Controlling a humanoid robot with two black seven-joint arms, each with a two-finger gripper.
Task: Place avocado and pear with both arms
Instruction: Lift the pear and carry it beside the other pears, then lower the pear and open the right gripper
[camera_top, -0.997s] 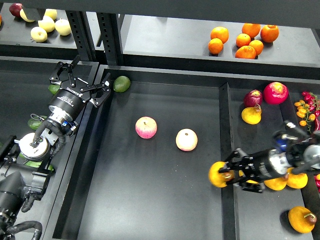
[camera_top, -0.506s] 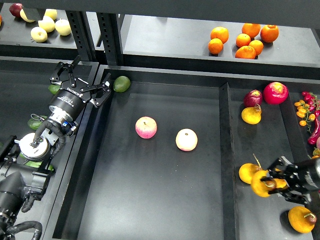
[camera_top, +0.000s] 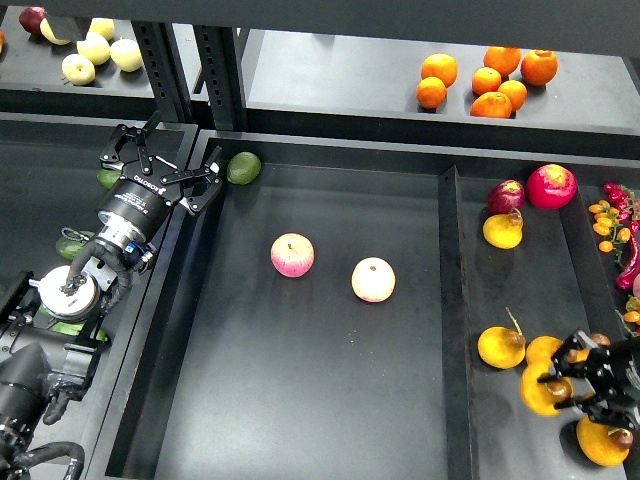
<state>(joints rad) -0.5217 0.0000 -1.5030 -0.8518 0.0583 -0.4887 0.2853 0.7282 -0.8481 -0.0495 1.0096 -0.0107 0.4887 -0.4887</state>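
Observation:
A green oval avocado (camera_top: 243, 167) lies in the far left corner of the middle tray (camera_top: 300, 400). My left gripper (camera_top: 165, 166) is open and empty just left of it, over the tray's left wall. My right gripper (camera_top: 562, 382) is low over the right tray (camera_top: 520, 290), near the bottom right of the view. It is shut on a yellow-orange pear (camera_top: 543, 393) with a brown dimple. The rest of the right arm runs out of view at the right edge.
Two pink-and-yellow apples (camera_top: 292, 255) (camera_top: 373, 280) lie mid-tray. More yellow-orange fruits (camera_top: 500, 347) (camera_top: 603, 440) (camera_top: 502, 230) and red fruits (camera_top: 552, 185) lie in the right tray. Oranges (camera_top: 487, 80) sit on the back shelf. A divider wall (camera_top: 450, 300) splits the trays.
My right gripper has carried the pear right and down, from over the divider into the lower part of the right tray. My left arm has not moved.

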